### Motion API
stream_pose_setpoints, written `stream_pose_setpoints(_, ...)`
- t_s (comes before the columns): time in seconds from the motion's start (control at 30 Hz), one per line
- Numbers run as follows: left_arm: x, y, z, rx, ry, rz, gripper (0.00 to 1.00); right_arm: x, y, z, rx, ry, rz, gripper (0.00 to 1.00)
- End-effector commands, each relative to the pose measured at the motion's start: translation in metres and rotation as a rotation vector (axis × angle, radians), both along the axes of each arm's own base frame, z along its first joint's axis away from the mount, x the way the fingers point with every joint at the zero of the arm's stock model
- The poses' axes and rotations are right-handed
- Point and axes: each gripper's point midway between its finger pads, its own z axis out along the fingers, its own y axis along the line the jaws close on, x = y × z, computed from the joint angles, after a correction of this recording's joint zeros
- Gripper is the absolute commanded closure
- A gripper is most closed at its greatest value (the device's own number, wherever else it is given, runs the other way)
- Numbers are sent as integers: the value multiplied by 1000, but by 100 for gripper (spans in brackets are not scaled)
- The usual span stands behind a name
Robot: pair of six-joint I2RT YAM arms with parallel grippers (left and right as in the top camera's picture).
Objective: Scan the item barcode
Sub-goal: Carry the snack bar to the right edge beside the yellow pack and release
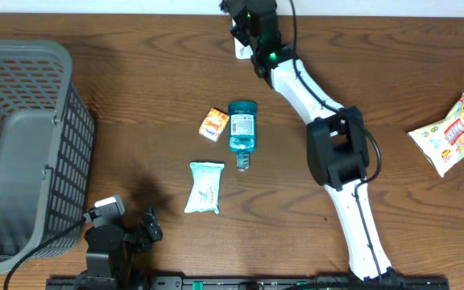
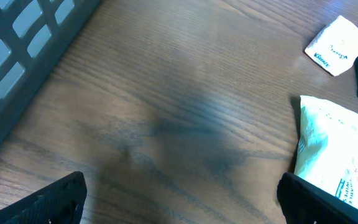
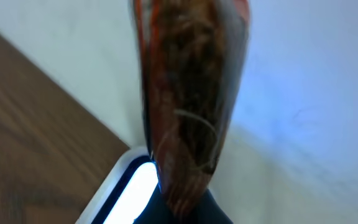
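A reddish-brown glossy packet (image 3: 191, 93) fills the middle of the right wrist view, and my right gripper (image 3: 182, 210) is shut on its lower end. Just beside it sits a white scanner with a lit window (image 3: 128, 194), at the table's far edge against the wall. From overhead, the right gripper (image 1: 244, 24) reaches over that scanner (image 1: 241, 51), and the packet itself is hidden by the arm. My left gripper (image 1: 146, 226) stands open and empty low over the table's front left; its black fingertips (image 2: 48, 202) frame bare wood.
A grey basket (image 1: 22, 153) stands at the left. In the middle lie a small orange box (image 1: 213, 124), a blue bottle (image 1: 242, 129) and a white tissue pack (image 1: 205, 187), which is near the left fingers (image 2: 331, 149). A snack bag (image 1: 451, 133) lies far right.
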Motion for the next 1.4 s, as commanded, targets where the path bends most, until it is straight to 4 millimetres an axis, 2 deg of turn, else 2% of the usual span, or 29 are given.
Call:
stream_pose_setpoints(0.0, -6, -1, -7, 10, 35, -15, 2, 5, -5, -1, -101, -29, -34, 99)
stream_pose_setpoints(0.17, -6, -1, -7, 10, 35, -15, 2, 1, -14, 12, -131, -10, -59, 99)
stream_pose_setpoints(0.3, -6, -1, -7, 10, 35, -15, 2, -15, -35, 30, -175, 85, -83, 99)
stream_pose_setpoints(0.4, -6, -1, -7, 10, 35, -15, 2, -31, -73, 46, -222, 169, -190, 99)
stream_pose_setpoints(0.5, -6, -1, -7, 10, 35, -15, 2, -52, -117, 47, -286, 280, -312, 99)
stream_pose_setpoints(0.63, -6, -1, -7, 10, 35, -15, 2, -82, -175, 27, -249, 463, -488, 99)
stream_pose_setpoints(0.67, -6, -1, -7, 10, 35, -15, 2, -92, -201, 15, -203, 530, -572, 99)
stream_pose_setpoints(0.83, -6, -1, -7, 10, 35, -15, 2, -124, -291, -35, -140, 708, -800, 99)
stream_pose_setpoints(0.93, -6, -1, -7, 10, 35, -15, 2, -139, -339, -66, -128, 766, -888, 99)
stream_pose_setpoints(1.07, -6, -1, -7, 10, 35, -15, 2, -170, -404, -108, -104, 836, -1007, 99)
stream_pose_setpoints(1.13, -6, -1, -7, 10, 35, -15, 2, -184, -431, -118, -75, 855, -1071, 99)
stream_pose_setpoints(1.2, -6, -1, -7, 10, 35, -15, 2, -194, -451, -120, -47, 864, -1125, 99)
stream_pose_setpoints(1.33, -6, -1, -7, 10, 35, -15, 2, -211, -494, -103, -2, 806, -1287, 98)
stream_pose_setpoints(1.37, -6, -1, -7, 10, 35, -15, 2, -212, -498, -98, 16, 790, -1307, 84)
